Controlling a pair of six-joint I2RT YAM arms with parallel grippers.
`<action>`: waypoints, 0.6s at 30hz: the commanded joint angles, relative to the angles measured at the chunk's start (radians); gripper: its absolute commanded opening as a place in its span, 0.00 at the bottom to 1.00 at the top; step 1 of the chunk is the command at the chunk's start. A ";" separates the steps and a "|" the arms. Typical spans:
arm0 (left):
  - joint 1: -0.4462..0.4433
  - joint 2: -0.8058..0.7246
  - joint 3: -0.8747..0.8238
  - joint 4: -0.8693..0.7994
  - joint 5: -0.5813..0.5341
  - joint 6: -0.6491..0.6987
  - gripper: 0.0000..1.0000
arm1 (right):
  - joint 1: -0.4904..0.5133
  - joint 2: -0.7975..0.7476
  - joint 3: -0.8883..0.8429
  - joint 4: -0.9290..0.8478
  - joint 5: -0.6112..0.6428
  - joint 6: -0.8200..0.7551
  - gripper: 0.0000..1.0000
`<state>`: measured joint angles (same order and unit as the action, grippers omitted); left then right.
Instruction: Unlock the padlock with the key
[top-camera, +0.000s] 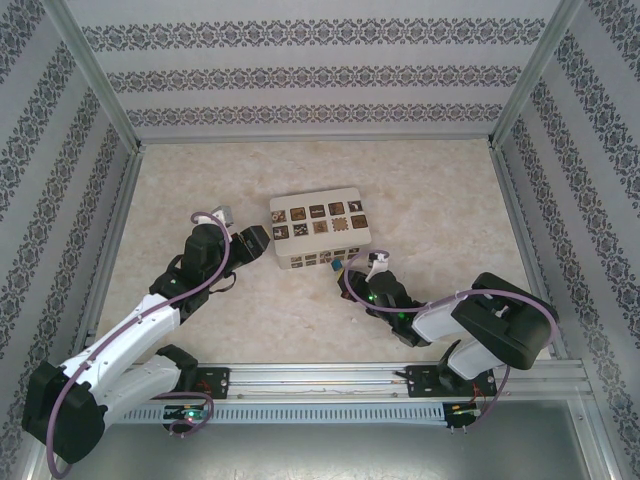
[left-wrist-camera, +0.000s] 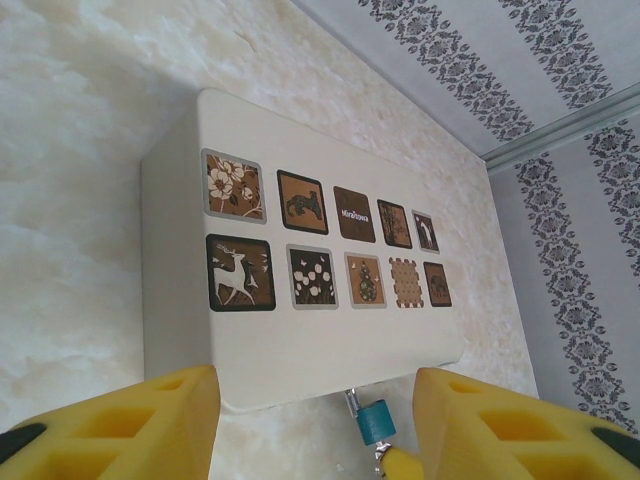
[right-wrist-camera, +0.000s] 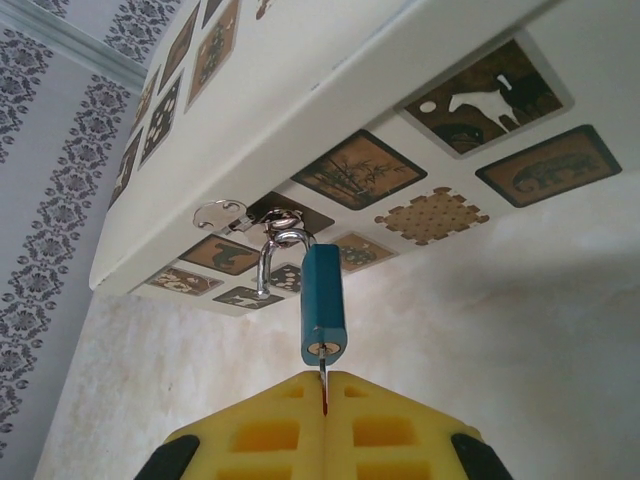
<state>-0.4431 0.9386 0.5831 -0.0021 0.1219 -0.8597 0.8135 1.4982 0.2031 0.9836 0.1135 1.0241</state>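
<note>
The small blue padlock (right-wrist-camera: 323, 300) hangs by its silver shackle (right-wrist-camera: 272, 250) from the latch on the front of the cream box (right-wrist-camera: 300, 100). One shackle leg hangs outside the body. A thin key (right-wrist-camera: 323, 368) sits in the keyhole under the body. My right gripper (right-wrist-camera: 323, 380) is shut on the key, its yellow pads pressed together. From above, the right gripper (top-camera: 352, 275) lies just in front of the padlock (top-camera: 338, 264). My left gripper (top-camera: 256, 243) stands open at the left end of the box (top-camera: 318, 222). Its yellow fingers (left-wrist-camera: 120, 420) frame the box (left-wrist-camera: 300, 340) and padlock (left-wrist-camera: 378, 420). Whether they touch the box I cannot tell.
The marble-look table (top-camera: 430, 200) is closed in by patterned walls (top-camera: 300, 80) at the back and both sides, with metal frame posts (top-camera: 100, 90) at the corners. A metal rail (top-camera: 330, 380) runs along the near edge by the arm bases.
</note>
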 joint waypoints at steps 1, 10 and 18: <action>0.010 -0.004 0.025 -0.027 -0.008 0.018 0.54 | -0.014 -0.012 -0.016 -0.011 -0.012 0.021 0.00; 0.011 -0.027 0.033 -0.061 -0.034 0.054 0.55 | -0.023 -0.093 -0.014 -0.110 -0.006 0.000 0.23; 0.025 -0.040 0.049 -0.105 -0.042 0.093 0.62 | -0.068 -0.321 0.013 -0.389 -0.003 -0.109 0.42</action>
<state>-0.4358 0.9131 0.5995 -0.0624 0.0986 -0.8089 0.7673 1.2438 0.1993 0.7242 0.0994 0.9787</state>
